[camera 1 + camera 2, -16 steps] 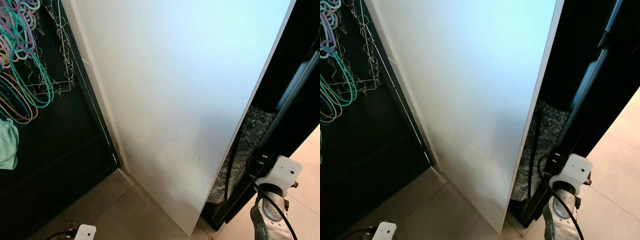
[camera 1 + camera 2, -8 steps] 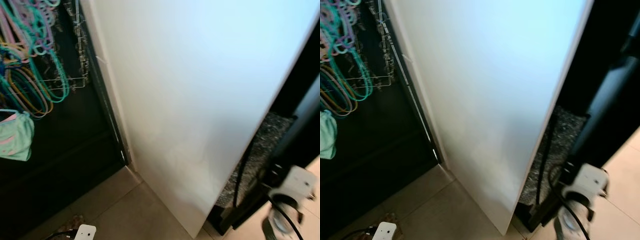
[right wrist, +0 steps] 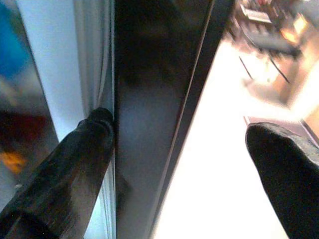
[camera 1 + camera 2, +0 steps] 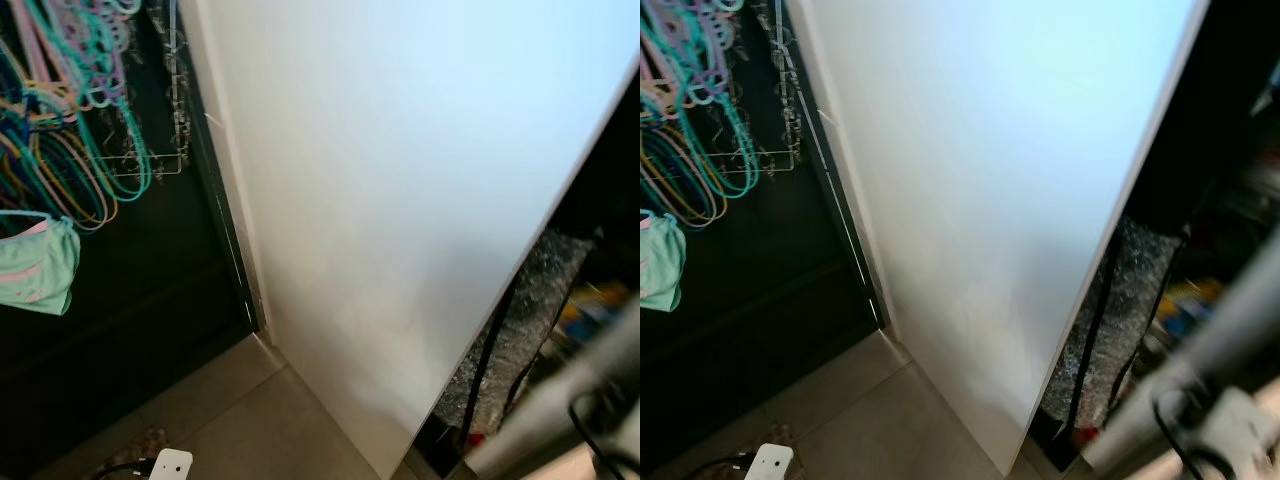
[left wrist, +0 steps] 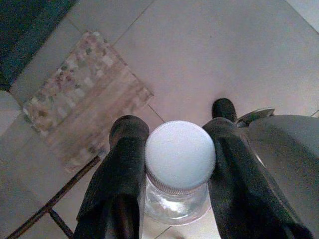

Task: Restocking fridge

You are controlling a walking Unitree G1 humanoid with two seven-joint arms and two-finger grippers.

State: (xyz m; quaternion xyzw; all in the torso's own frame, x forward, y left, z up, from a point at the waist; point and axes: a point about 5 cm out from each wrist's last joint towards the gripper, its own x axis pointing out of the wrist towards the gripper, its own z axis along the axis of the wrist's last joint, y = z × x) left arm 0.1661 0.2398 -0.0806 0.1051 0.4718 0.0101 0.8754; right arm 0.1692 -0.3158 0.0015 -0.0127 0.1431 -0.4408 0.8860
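Tall white panel beside the fridge, dark interior at its edge. Clear glass jar with white lid (image 5: 180,155) clamped in left gripper (image 5: 174,144) above tiled floor (image 5: 209,55). Right gripper (image 3: 194,149) spread wide at door's dark edge.

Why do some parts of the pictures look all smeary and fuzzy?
Eye views: the silver arm at the lower right is streaked, while the white panel stays fairly clear. Right wrist view: the bright room beyond the dark door edge is blurred. Left wrist view: the white-capped jar is sharp.
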